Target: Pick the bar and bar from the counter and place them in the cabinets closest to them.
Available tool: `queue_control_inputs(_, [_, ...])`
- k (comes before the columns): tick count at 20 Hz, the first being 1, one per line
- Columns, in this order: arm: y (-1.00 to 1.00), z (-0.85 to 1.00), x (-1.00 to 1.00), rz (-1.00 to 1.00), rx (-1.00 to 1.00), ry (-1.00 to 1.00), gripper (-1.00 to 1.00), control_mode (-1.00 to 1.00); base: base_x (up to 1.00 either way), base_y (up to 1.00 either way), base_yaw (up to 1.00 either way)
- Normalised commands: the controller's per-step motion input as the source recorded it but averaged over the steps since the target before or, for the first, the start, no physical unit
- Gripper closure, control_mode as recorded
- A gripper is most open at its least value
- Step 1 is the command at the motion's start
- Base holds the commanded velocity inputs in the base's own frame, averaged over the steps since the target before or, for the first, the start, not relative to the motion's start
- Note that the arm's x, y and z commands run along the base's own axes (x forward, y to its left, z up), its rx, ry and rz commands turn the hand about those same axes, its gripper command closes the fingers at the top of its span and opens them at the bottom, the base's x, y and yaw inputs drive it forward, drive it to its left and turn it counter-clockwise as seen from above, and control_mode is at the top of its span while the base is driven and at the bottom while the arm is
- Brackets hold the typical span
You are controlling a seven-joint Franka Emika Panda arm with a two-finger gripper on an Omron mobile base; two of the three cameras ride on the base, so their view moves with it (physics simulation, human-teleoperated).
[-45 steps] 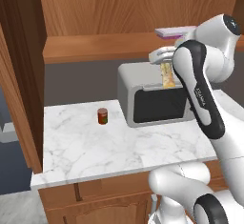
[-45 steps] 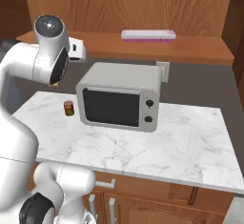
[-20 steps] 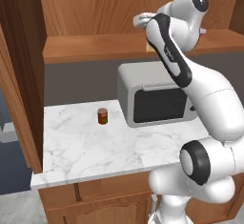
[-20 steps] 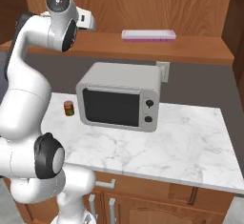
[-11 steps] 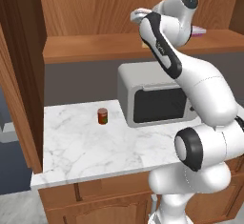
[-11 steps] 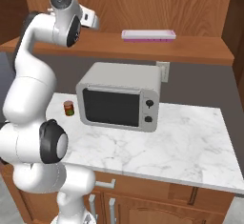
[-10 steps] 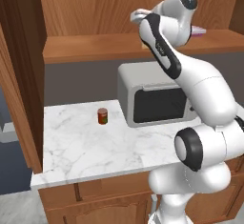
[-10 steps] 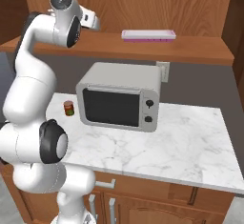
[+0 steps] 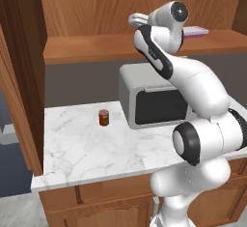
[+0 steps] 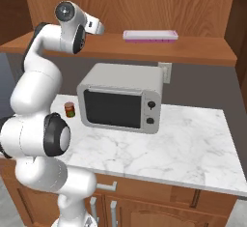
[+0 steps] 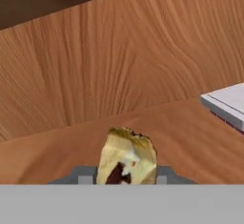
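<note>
One tan-golden bar (image 11: pixel 127 161) sits clamped between the hand's (image 11: pixel 123 176) fingertips, above the cabinet shelf (image 11: pixel 57 151).

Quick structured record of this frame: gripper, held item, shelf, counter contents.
gripper: gripper shut on tan bar, raised at the wall cabinet
held: tan bar, crinkly, between the fingers
shelf: wooden shelf with a flat white-and-pink box lying on it
counter: counter bearing microwave, door closed, and small red jar to its left
</note>
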Motion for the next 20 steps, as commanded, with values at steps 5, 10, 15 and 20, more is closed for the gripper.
queue_control_inputs(5, [0.00, 0.00, 0.61, -0.10, 0.07, -0.11, 1.00, -1.00, 0.00, 0.00, 0.00])
queue_control_inputs(10, [0.00, 0.00, 0.59, -0.10, 0.06, -0.11, -1.00, -1.00, 0.00, 0.00, 0.00])
queue_control_inputs(15, [-0.01, 0.14, 0.28, -0.09, 0.06, -0.05, -1.00, -1.00, 0.00, 0.00, 0.00])
queue_control_inputs(20, [-0.06, 0.74, -0.08, -0.06, 0.10, 0.04, -1.00, -1.00, 0.00, 0.00, 0.00])
